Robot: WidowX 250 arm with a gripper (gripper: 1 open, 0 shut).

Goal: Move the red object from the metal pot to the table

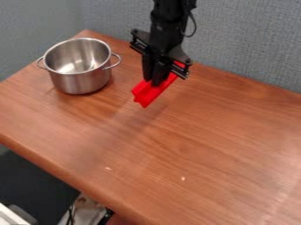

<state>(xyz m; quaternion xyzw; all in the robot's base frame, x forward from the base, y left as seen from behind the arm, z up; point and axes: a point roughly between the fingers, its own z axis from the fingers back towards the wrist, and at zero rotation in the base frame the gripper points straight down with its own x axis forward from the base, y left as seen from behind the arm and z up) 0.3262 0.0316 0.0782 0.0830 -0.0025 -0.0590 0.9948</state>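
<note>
The red object (pixel 150 90) is a bright red bar, tilted, its lower end close to or on the table (pixel 177 149). My gripper (pixel 157 77) points straight down and is shut on the bar's middle. The metal pot (pixel 79 63) stands at the back left of the table, well to the left of the gripper, and looks empty inside.
A grey wall runs behind the table. The table's front edge runs diagonally at the lower left, with dark floor and some clutter (pixel 83 214) below it.
</note>
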